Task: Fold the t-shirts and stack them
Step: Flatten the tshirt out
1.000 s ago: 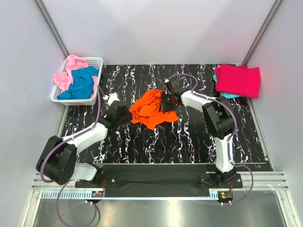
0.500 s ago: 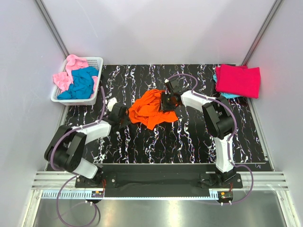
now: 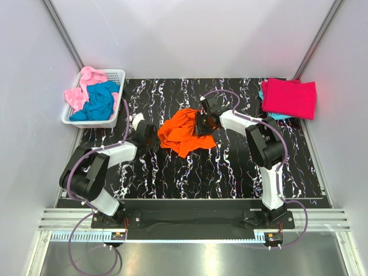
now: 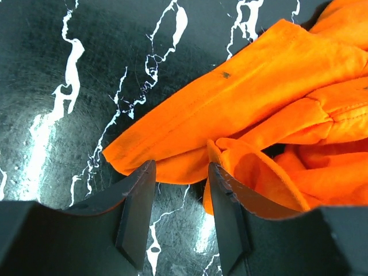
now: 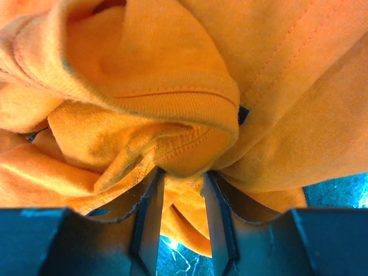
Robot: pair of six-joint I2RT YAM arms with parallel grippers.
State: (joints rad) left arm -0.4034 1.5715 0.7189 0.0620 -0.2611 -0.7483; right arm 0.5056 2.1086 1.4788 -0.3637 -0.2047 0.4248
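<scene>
The orange shirt point(image 3: 181, 131) lies crumpled at the middle of the bench point(image 3: 230, 172). Its long axis runs roughly 9 to 3 o'clock in the top view, and it sits between the two arms. The right jaws come in from its 3 o'clock end and are closed part-way on a thick fold point(image 5: 178, 167) of orange cloth, which fills the gap between them. The left jaws sit low at the 9 o'clock end and stand about half open with nothing gripped. In the left wrist view the hem point(image 4: 132, 158) slants from 7 to 1 o'clock straight ahead of them. Its lowest edge just reaches between the tips, and bare bench shows in the rest of the gap. The coming move likely turns on this: the free edge is at 12 o'clock from the left jaws, which need a short push forward before they close, so that both ends can be drawn apart along that axis. A folded crimson shirt point(image 3: 289, 98) rests at the bench's 2 o'clock corner. Pink point(image 3: 86, 80) and teal point(image 3: 100, 100) shirts wait in the basket point(image 3: 118, 73) at 10 o'clock.
</scene>
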